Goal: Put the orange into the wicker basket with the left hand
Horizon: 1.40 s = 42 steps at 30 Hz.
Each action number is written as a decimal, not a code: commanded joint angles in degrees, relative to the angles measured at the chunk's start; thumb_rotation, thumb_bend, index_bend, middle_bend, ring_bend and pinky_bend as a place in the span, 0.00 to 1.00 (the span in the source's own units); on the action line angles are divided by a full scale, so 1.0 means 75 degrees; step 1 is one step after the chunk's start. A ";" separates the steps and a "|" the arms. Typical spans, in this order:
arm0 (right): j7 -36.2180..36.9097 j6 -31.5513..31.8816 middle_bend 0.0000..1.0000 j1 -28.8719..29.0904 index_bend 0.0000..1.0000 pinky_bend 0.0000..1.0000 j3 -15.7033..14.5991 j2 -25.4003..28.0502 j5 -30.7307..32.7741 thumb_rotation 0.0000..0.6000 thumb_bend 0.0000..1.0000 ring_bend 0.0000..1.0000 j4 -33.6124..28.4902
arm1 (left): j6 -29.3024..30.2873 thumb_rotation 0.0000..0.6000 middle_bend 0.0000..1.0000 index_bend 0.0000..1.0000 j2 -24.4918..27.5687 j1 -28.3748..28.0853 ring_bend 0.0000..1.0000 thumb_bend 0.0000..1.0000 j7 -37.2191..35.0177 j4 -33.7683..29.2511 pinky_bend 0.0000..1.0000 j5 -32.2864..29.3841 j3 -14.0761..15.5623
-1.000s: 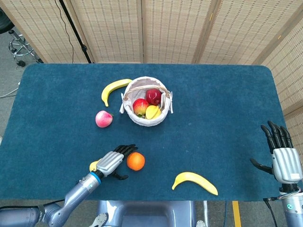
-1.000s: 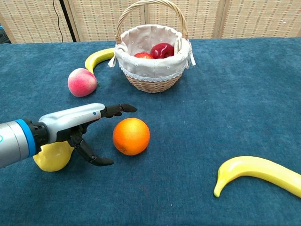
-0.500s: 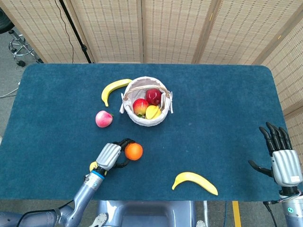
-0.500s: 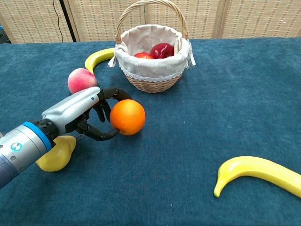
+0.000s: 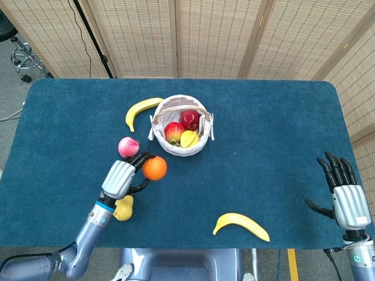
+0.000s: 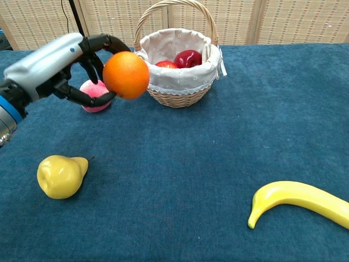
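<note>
Presently listed, with places given relative to the wicker basket [image 5: 179, 136] [image 6: 177, 93]:

Orange [image 5: 154, 168] [image 6: 126, 75]: held clear of the blue tabletop [image 5: 263, 152] [image 6: 229, 147] in the left hand [image 5: 120, 178] [image 6: 60, 63], whose dark fingers [image 6: 87, 98] wrap around its near and far sides. It hangs to the front-left of the basket, not yet over the rim.

Basket contents: a red apple [image 5: 189, 119] [image 6: 188, 58], a red-yellow fruit [image 5: 174, 132] and a yellow piece [image 5: 188, 139] on a pale cloth lining (handle upright in the chest view).

Peach [image 5: 128, 146] [image 6: 95, 90]: on the tabletop left of the basket, partly behind the left hand in the chest view.

Banana [image 5: 139, 111]: behind and left of the basket.

Pear [image 5: 123, 208] [image 6: 60, 176]: well in front and left of the basket.

Second banana [image 5: 241, 225] [image 6: 300, 201]: in front and right of the basket.

Right hand [image 5: 345, 196]: far right of the basket, fingers spread, holding nothing.
</note>
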 commanded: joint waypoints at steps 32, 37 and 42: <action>0.0436 0.0053 0.00 -0.0035 0.00 0.00 -0.0023 0.0148 -0.0063 1.00 0.00 0.00 -0.0047 | -0.2271 1.00 0.11 0.26 -0.0815 -0.2943 0.08 0.17 0.0370 0.2800 0.05 -0.1270 -0.1209; 0.0453 0.0044 0.00 -0.0031 0.00 0.00 -0.0044 0.0154 -0.0100 1.00 0.00 0.00 -0.0064 | -0.2541 1.00 0.00 0.11 -0.0350 -0.2871 0.00 0.13 0.0648 0.2158 0.00 -0.1543 -0.1083; 0.0453 0.0014 0.00 -0.0020 0.00 0.00 -0.0051 0.0147 -0.0100 1.00 0.00 0.00 -0.0065 | -0.2289 1.00 0.00 0.10 0.0101 -0.2624 0.00 0.13 0.1069 0.1367 0.00 -0.1723 -0.0969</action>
